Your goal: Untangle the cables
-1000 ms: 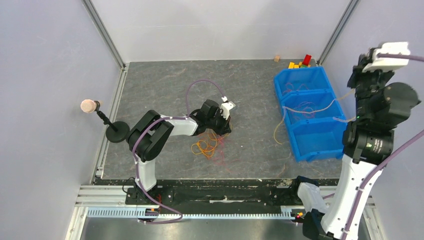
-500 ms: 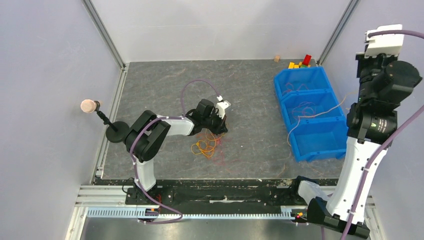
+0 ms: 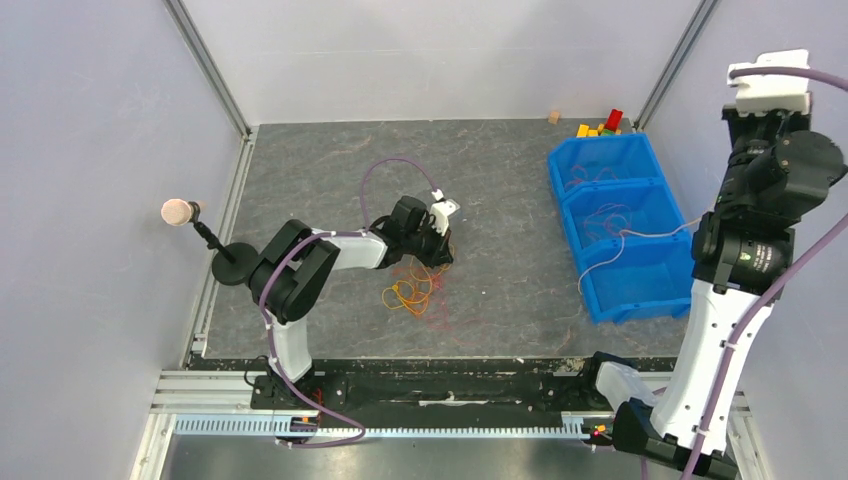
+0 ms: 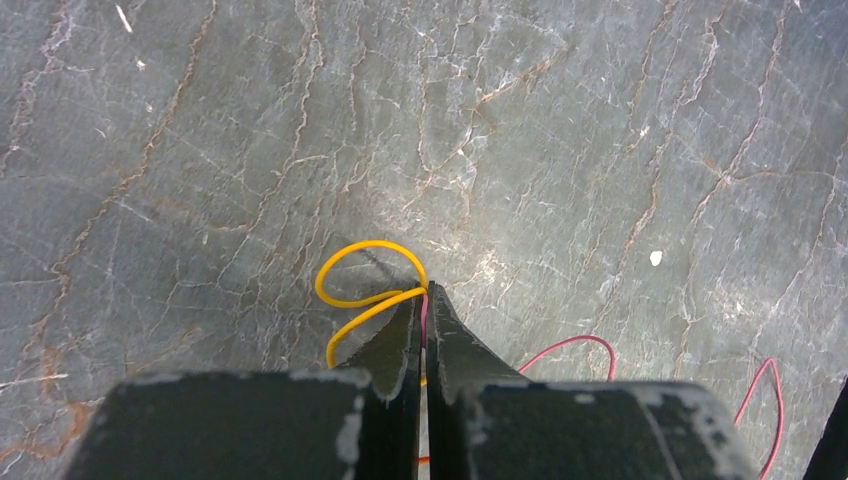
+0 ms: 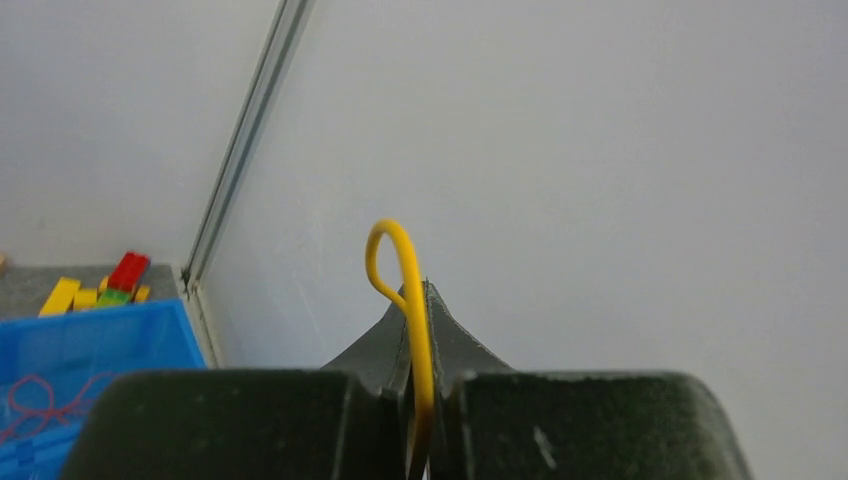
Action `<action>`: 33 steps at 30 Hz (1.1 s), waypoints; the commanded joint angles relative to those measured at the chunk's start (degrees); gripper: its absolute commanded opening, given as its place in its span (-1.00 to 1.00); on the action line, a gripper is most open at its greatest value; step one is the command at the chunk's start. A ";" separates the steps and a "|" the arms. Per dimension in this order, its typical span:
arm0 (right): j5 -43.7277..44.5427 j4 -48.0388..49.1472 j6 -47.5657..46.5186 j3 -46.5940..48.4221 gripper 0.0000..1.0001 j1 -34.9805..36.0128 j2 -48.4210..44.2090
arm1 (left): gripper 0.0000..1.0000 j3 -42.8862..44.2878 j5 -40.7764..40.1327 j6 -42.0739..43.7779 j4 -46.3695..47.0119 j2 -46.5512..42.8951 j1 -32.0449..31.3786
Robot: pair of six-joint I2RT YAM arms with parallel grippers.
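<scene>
Nearest us, toward the middle of the near edge, the cables lie in a loose heap of orange and red loops on the tabletop. Just beyond the heap we see the left gripper low over the surface. Its fingers are pressed together on a thin pink strand (barely visible between them), and a yellow loop curls out at the tips. By the right edge stands the blue bin, with red wires in its middle compartment. A pale yellow cable runs across the bin's near compartment up to the right gripper, which is high above the table and clamped on it. Toy blocks sit in the far right corner.
</scene>
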 commanded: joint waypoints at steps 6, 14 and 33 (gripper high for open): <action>-0.49 2.94 -11.82 -33.73 -1.00 -0.52 -8.45 | -0.95 2.48 0.36 1.30 -2.87 0.18 1.09; -17.48 -3.03 -15.59 -46.92 -1.00 -1.74 -5.58 | -0.96 0.88 0.23 1.31 -3.40 -0.99 2.27; -38.77 -36.34 -18.29 -30.04 0.64 -2.08 4.76 | -0.96 -0.88 0.53 0.75 -2.53 -2.84 3.67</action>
